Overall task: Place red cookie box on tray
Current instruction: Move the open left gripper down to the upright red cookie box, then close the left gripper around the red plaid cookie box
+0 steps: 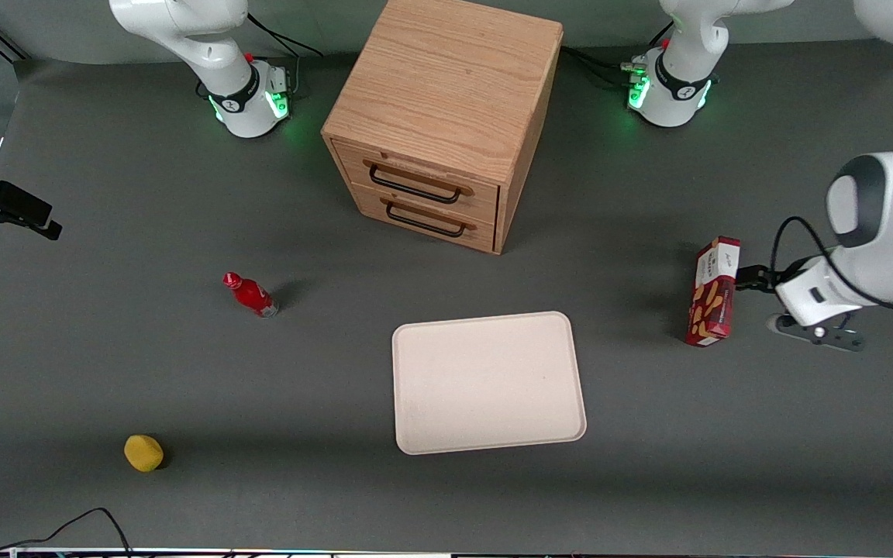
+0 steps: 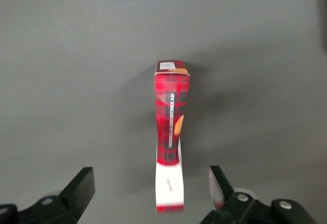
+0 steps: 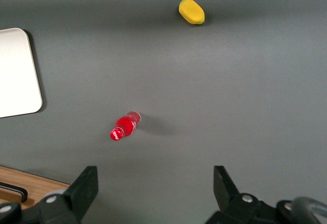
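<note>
The red cookie box [image 1: 713,292] lies on its long narrow side on the grey table, toward the working arm's end and well apart from the tray [image 1: 487,381]. It is dark red with tan cookie pictures and a white end panel. My left gripper [image 1: 749,277] points down from above the table, near the box's white end. In the left wrist view the box [image 2: 171,127] runs away from the camera, and its white end sits between the fingers of the gripper [image 2: 149,175]. The gripper is open, with a gap on each side of the box. The cream-white tray lies flat with nothing on it.
A wooden two-drawer cabinet [image 1: 446,116] stands farther from the front camera than the tray. A small red bottle [image 1: 249,294] and a yellow lump [image 1: 143,452] lie toward the parked arm's end; the right wrist view shows the bottle [image 3: 124,126], the lump [image 3: 191,11] and the tray's edge [image 3: 15,71].
</note>
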